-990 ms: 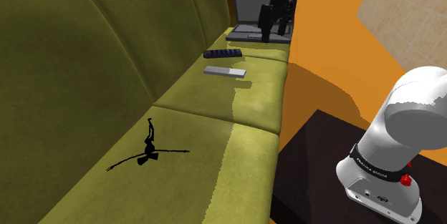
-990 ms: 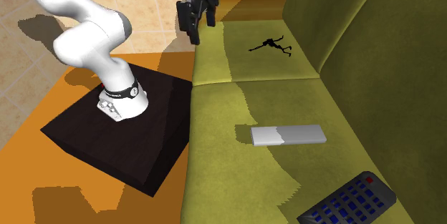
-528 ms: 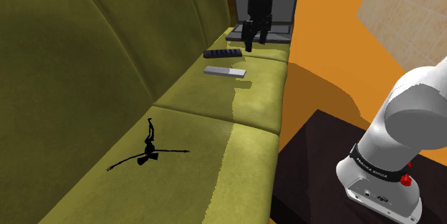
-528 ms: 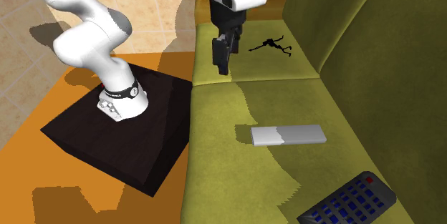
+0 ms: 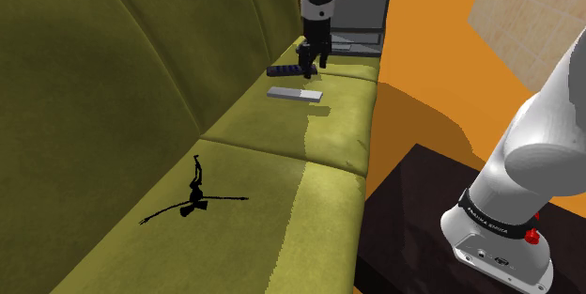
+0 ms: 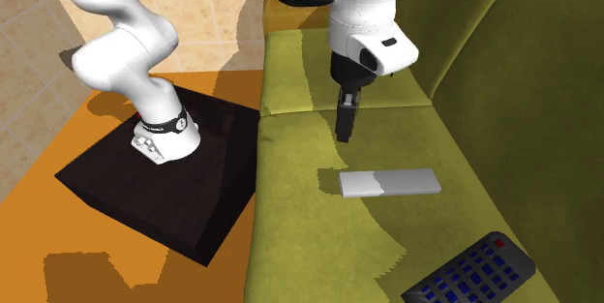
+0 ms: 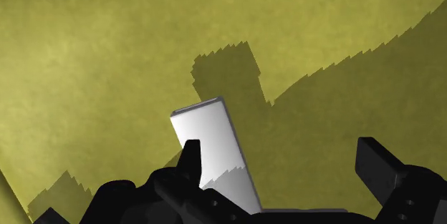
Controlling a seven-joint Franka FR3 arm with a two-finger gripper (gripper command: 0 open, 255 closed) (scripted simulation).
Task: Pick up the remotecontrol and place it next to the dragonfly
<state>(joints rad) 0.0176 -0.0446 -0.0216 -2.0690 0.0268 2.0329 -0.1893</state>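
Shoulder view: the arm (image 5: 549, 123) reaches from its stand (image 5: 413, 198) across the couch (image 5: 122, 67). The jaws point down over the far seat cushion, above the grey remote (image 5: 296, 94) that lies flat there. A dark remote (image 5: 282, 71) lies just beyond it, and a laptop (image 5: 364, 31) stands further back. The black dragonfly (image 5: 195, 198) lies on the nearer cushion, well apart from both remotes.

Second exterior view: the jaws hang clear of the seat, near one end of the grey remote (image 6: 389, 184) and not touching it. The dark remote (image 6: 469, 274) has blue buttons.

Wrist view: the jaws stand wide open and hold nothing. The grey remote (image 7: 211, 144) lies below, close by one finger (image 7: 190, 159).
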